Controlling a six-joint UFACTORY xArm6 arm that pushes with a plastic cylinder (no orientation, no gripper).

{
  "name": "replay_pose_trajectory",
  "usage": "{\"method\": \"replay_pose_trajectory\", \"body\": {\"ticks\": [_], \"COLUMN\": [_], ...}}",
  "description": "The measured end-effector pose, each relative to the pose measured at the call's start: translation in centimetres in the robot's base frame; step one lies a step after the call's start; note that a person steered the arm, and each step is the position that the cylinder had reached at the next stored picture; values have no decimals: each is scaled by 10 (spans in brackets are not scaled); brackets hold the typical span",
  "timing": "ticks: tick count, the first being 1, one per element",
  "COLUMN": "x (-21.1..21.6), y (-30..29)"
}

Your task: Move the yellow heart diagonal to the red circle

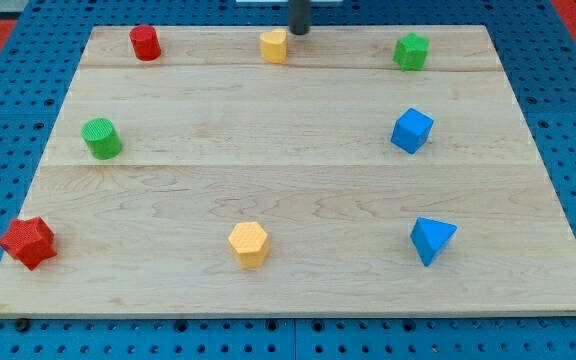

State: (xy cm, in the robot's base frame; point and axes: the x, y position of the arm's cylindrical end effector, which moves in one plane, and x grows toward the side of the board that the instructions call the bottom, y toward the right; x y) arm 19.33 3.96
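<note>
Eight blocks dot the wooden board. Along the far edge, the yellow heart sits well right of the red circle. The bare rod's tip stands just beside the heart's far right, gripping nothing; whether they touch is unclear.

Pale, smooth wooden board
</note>
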Motion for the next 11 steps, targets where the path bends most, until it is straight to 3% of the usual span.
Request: {"method": "replay_pose_trajectory", "body": {"ticks": [1, 2, 3, 6, 8, 9, 11], "x": [11, 31, 30, 20, 78, 49, 64], "y": [23, 2, -48, -97, -93, -75, -149]}}
